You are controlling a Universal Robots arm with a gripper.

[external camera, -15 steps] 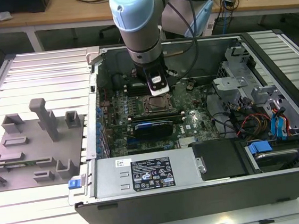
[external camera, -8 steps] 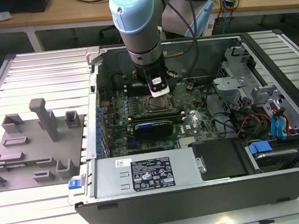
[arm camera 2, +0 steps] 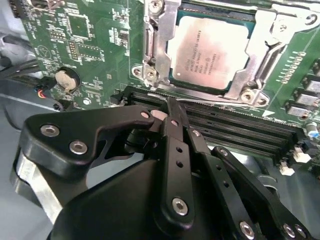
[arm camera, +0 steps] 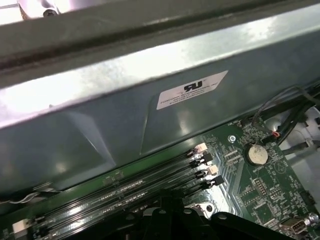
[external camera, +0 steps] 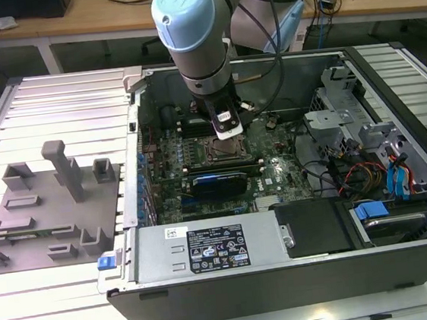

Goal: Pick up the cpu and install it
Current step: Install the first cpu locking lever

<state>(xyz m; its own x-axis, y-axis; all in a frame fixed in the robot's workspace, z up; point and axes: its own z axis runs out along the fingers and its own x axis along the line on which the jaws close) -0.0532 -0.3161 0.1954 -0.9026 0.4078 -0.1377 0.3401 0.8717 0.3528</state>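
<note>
In the second wrist view, the cpu [arm camera 2: 209, 55] lies flat inside the socket frame [arm camera 2: 155, 47] on the green motherboard [arm camera 2: 95, 45]. The black gripper [arm camera 2: 172, 112] sits over the memory slots [arm camera 2: 240, 127] just beside the socket, its fingers apparently closed together with nothing between them.

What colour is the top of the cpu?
Pale silver-white metal; the cpu shows best in the second wrist view.

Matt silver metal cpu [arm camera 2: 209, 56]; glossy black plastic tool [arm camera 2: 172, 111].

Arm [external camera: 196, 32] reaching down, tool [arm camera 2: 172, 117] closed
</note>
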